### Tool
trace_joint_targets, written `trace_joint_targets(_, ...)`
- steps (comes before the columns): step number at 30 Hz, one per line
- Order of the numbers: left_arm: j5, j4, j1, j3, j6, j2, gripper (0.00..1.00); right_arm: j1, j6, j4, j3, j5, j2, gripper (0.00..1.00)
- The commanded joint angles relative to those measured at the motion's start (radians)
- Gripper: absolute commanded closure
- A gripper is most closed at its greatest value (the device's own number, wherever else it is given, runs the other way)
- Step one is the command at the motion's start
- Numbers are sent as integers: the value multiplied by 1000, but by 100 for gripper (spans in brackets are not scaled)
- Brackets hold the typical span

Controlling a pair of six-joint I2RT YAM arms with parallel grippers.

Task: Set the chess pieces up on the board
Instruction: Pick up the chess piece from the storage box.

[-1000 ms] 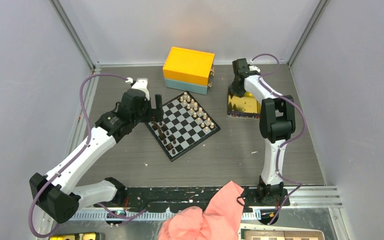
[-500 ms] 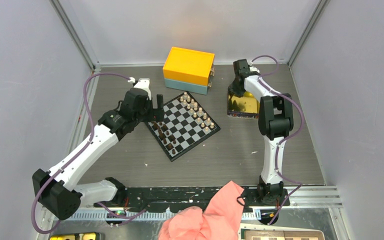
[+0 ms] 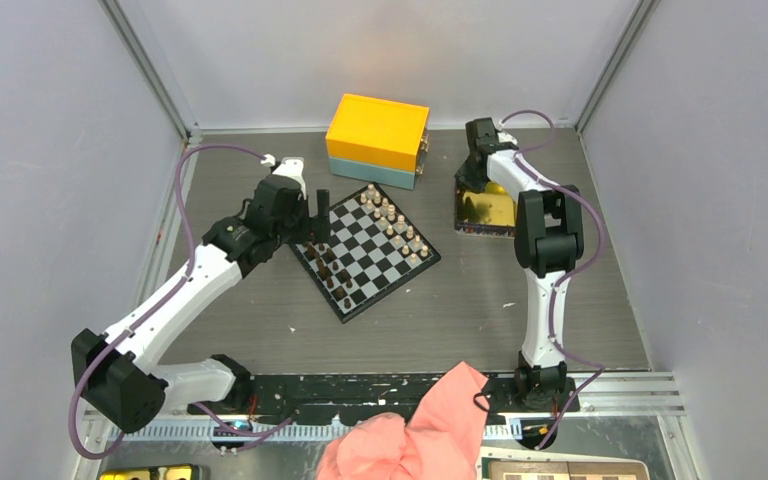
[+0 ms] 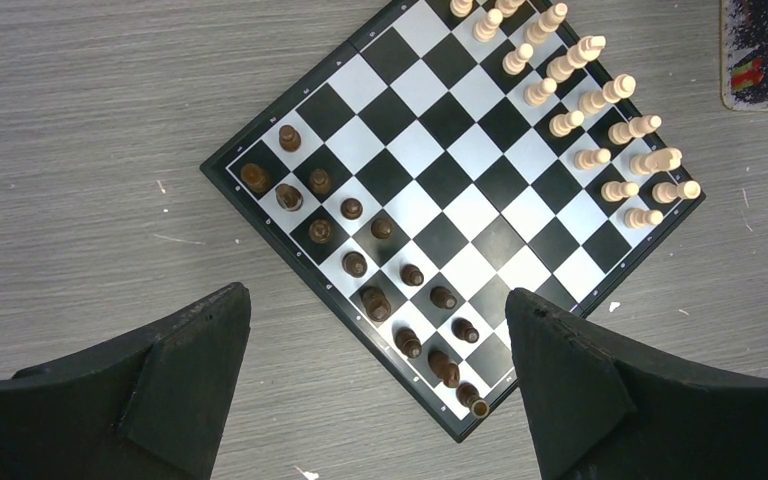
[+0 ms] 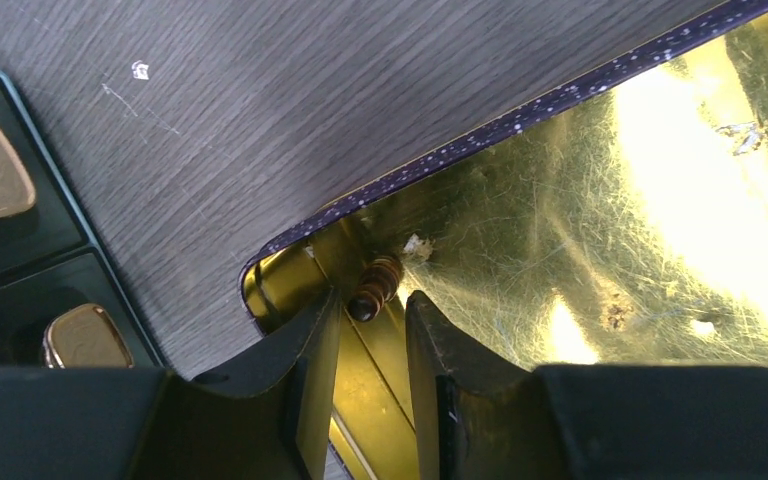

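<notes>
The black-and-white board lies turned like a diamond at mid-table. Light tan pieces fill its far-right rows and dark brown pieces its near-left rows. In the left wrist view the board, dark pieces and light pieces lie below. My left gripper is open and empty above the board's left side. My right gripper is down in a corner of the gold tin. Its jaws stand narrowly apart around one dark brown piece lying there.
A yellow-and-teal box stands behind the board. The gold tin lies right of the board, and its corner shows in the left wrist view. A pink cloth lies at the near edge. The box's dark side with gold clasps is left of the tin.
My left arm has shifted slightly farther and to the right, with its gripper still over the board's left side. The right arm has barely moved.
</notes>
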Motion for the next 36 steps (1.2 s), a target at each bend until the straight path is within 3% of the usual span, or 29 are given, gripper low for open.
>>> trace_joint_targets(1, -13, 53, -4, 43, 14, 6, 2, -6, -3, 29, 47, -3, 12, 64)
trace_joint_targets(9, -10, 59, -4, 44, 25, 20, 2, -7, 3, 32, 51, -12, 29, 76)
trace_joint_targets(15, -7, 62, -3, 42, 29, 19, 2, -7, 3, 33, 38, -5, 11, 98)
trace_joint_targets(36, -2, 69, -3, 4, 22, -75, 2, -2, -77, 39, -71, 51, -247, 99)
